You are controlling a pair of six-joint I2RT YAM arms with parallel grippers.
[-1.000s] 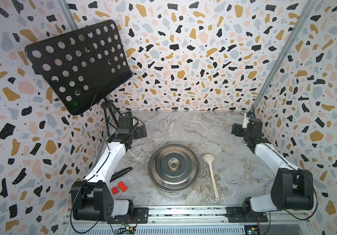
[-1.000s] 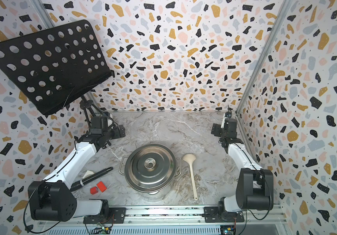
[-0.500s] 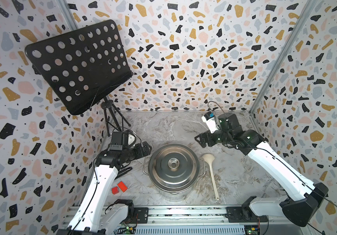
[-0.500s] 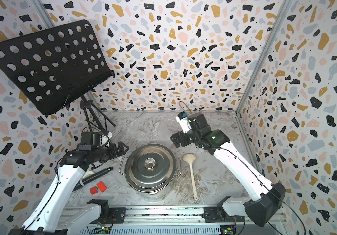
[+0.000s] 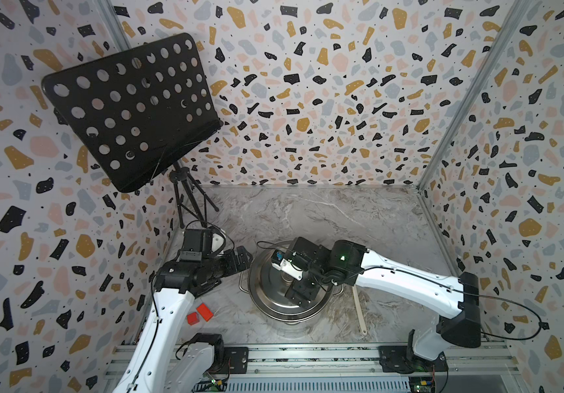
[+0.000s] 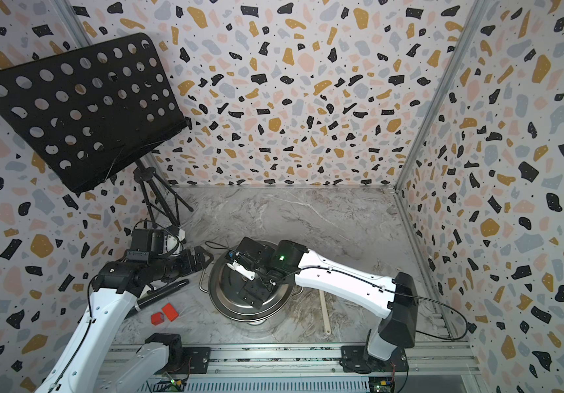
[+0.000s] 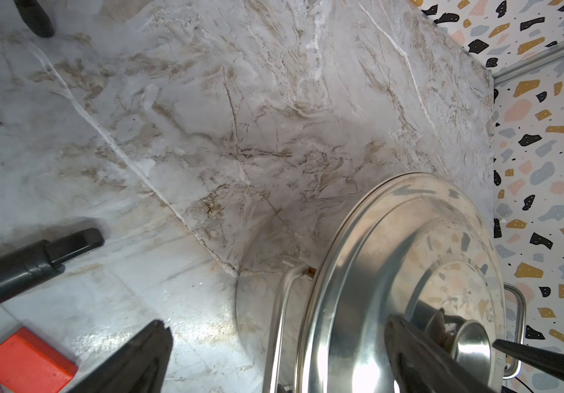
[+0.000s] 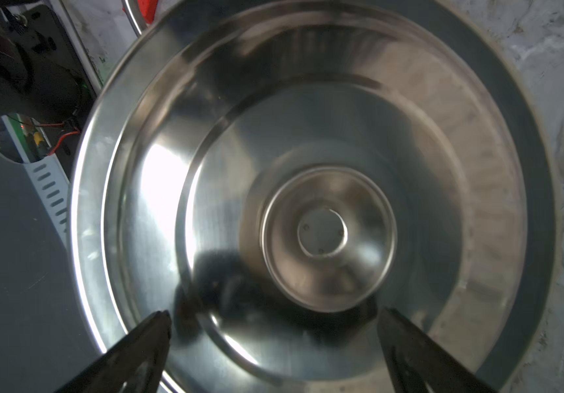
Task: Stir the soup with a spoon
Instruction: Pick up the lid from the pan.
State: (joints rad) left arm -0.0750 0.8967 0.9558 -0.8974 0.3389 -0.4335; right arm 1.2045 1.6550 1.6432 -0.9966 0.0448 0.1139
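The steel pot [image 5: 287,318] stands mid-table with its flat lid [image 5: 267,289] [image 6: 226,289] on, so the soup is hidden. My right gripper [image 5: 302,272] [image 6: 256,272] hangs open just above the lid, its jaws either side of the centre knob [image 8: 328,234] without touching it [image 8: 275,318]. My left gripper [image 5: 244,260] [image 6: 205,259] is open at the pot's left side, its jaws spanning the loop handle [image 7: 284,306] and the lid's rim [image 7: 277,325]. The spoon lies right of the pot; only its cream handle [image 5: 358,313] [image 6: 324,316] shows, the bowl hidden under the right arm.
Two red blocks [image 5: 200,314] [image 7: 25,360] and a black marker [image 6: 161,294] [image 7: 32,262] lie left of the pot, under my left arm. A black perforated music stand [image 5: 130,109] on a tripod rises at the back left. Patterned walls close in three sides.
Both arms swung in from the back corners to the pot. The right gripper came over the lid and opened wider; the left gripper moved in beside the pot's left handle.
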